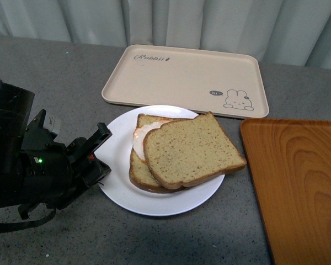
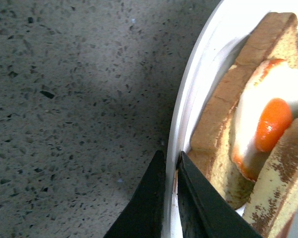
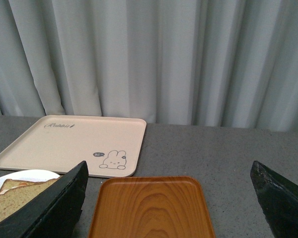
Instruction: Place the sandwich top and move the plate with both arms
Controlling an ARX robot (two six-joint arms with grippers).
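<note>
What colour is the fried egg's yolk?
Orange yolk, surrounded by white; the left wrist view shows it best.

left arm (image 1: 22, 165): black, bulky round joint, boxy wrist block. small green light (image 1: 39, 160) lit, faint red glow (image 1: 91, 157). white label (image 1: 54, 122) on grey part. black cable (image 1: 11, 226) loop. left gripper (image 2: 171, 153): thin black tapered fingers (image 2: 149, 198). right gripper (image 3: 169, 166): broad matte black wedges.

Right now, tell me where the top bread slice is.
In the front view the top bread slice lies askew over the egg slice on the white plate, just in front of the beige tray and left of the orange tray.
</note>
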